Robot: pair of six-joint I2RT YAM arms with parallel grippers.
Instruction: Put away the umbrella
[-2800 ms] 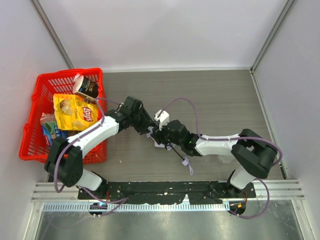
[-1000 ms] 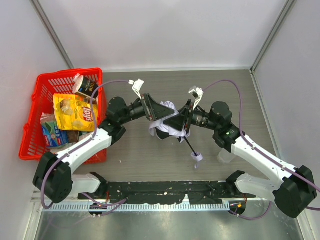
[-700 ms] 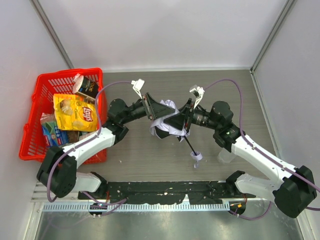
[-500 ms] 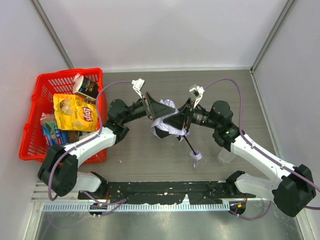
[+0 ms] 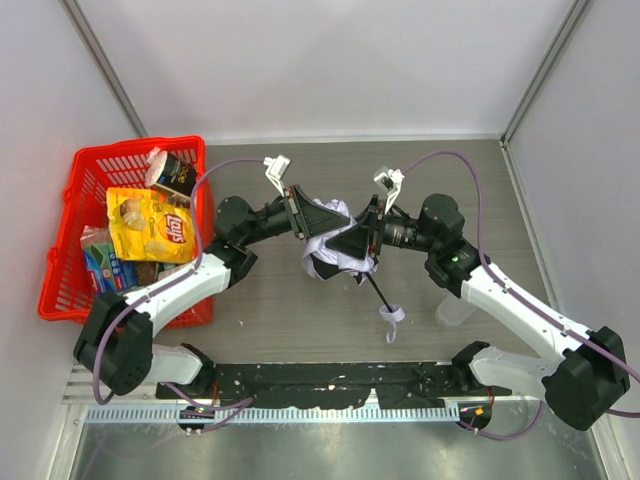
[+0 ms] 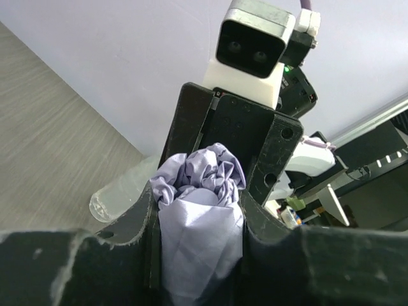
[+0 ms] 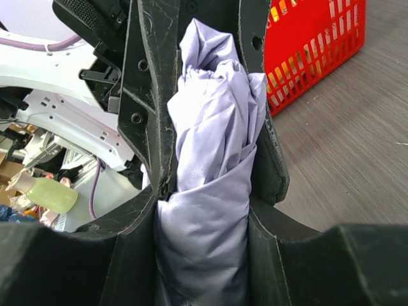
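Observation:
The umbrella's bunched lavender-grey canopy (image 5: 335,250) hangs above the table middle between both grippers. Its thin black shaft (image 5: 376,291) slants down right to the small handle with lavender strap (image 5: 391,316) near the table. My left gripper (image 5: 318,222) is shut on the canopy from the left; the fabric (image 6: 199,223) fills the gap between its fingers. My right gripper (image 5: 352,242) is shut on the canopy from the right; the fabric (image 7: 213,191) is squeezed between its fingers. The two grippers face each other, fingertips nearly touching.
A red basket (image 5: 72,260) stands at the left, holding a yellow chip bag (image 5: 150,223), a dark cup (image 5: 172,175) and a blue packet (image 5: 100,262). A clear plastic sleeve (image 5: 452,312) lies on the table at the right, also seen in the left wrist view (image 6: 121,194).
Both arms have lifted from low over the table and now hold the canopy raised between them. Over the last second they have hardly moved; the handle has swung slightly.

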